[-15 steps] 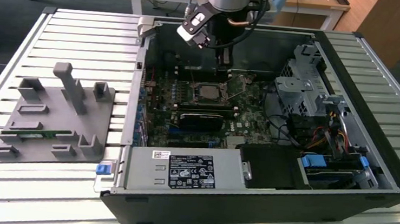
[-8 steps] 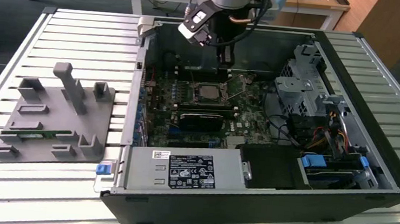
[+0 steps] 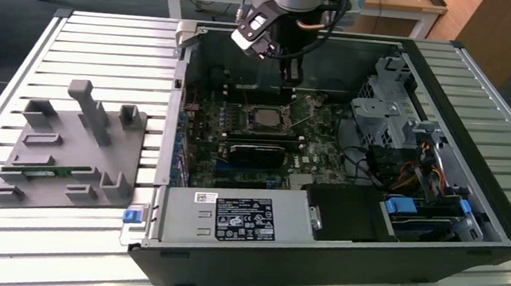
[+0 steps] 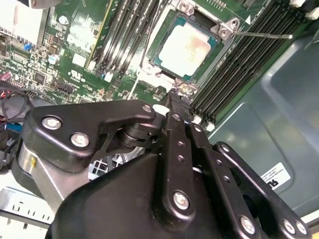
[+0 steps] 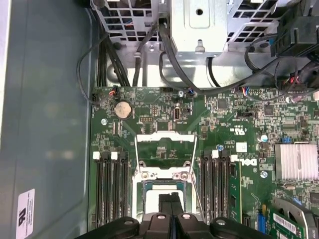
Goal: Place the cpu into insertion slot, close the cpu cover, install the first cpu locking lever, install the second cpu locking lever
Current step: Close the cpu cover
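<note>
The cpu point(image 4: 185, 47), a square chip with a dull silver top, lies seated in the insertion slot point(image 5: 141, 190) on the green motherboard; in the exterior view the cpu point(image 3: 263, 119) sits mid-case. The cpu cover point(image 5: 164, 142), a silver frame with a big window, is swung open and lies back away from the slot. A thin wire locking lever point(image 4: 261, 35) sticks out unlatched beside the slot. My gripper point(image 4: 172, 98) hovers just above the chip's edge, its black fingers point(image 5: 164, 205) pressed together and holding nothing. In the exterior view the gripper point(image 3: 291, 77) hangs over the rear of the case.
Long black memory slots point(image 5: 109, 191) flank the socket on both sides. A black card point(image 3: 256, 153) lies below it, and a metal drive cage point(image 3: 383, 116) with cables is on the exterior view's right. A grey fixture point(image 3: 74, 148) stands on the slatted table outside the case.
</note>
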Controlling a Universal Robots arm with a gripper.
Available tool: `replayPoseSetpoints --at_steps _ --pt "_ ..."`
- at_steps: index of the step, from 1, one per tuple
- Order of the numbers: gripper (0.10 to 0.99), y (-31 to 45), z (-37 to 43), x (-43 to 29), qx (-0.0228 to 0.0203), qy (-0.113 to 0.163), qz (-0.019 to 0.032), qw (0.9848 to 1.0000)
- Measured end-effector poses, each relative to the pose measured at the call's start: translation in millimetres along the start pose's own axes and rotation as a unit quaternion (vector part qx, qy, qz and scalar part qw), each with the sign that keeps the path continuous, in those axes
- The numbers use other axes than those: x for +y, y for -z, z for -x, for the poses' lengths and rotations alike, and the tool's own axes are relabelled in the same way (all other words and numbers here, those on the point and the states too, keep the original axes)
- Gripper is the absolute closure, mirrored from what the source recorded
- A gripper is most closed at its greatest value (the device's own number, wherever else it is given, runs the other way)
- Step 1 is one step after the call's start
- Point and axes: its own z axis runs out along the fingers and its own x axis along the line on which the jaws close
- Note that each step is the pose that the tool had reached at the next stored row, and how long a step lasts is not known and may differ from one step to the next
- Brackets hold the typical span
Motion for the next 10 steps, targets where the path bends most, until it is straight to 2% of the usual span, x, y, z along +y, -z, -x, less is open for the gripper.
replayPoseSetpoints --at_steps 10 --pt "0.980 -0.8 -0.3 8.6 0.0000 0.000 0.0000 1.0000"
